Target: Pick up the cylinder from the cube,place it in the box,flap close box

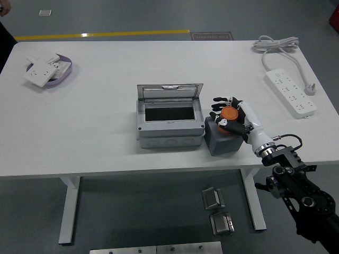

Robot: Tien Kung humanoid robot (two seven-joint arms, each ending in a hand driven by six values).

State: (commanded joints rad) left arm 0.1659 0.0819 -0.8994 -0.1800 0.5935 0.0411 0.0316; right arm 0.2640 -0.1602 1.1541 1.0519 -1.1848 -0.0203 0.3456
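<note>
On the grey cube [221,138] just right of the open box [169,117] sits the orange cylinder [229,114], with the right hand [231,115] curled around it, fingers seemingly touching its sides, though contact is hard to confirm. If the grasp is shallow, the cylinder may slip while crossing to the box, or catch the box's near wall and fall onto the desk [95,121].

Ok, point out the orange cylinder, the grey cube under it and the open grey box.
orange cylinder [229,113], head view, its top face.
grey cube [222,142], head view, its front face.
open grey box [169,133], head view, its front wall.
</note>
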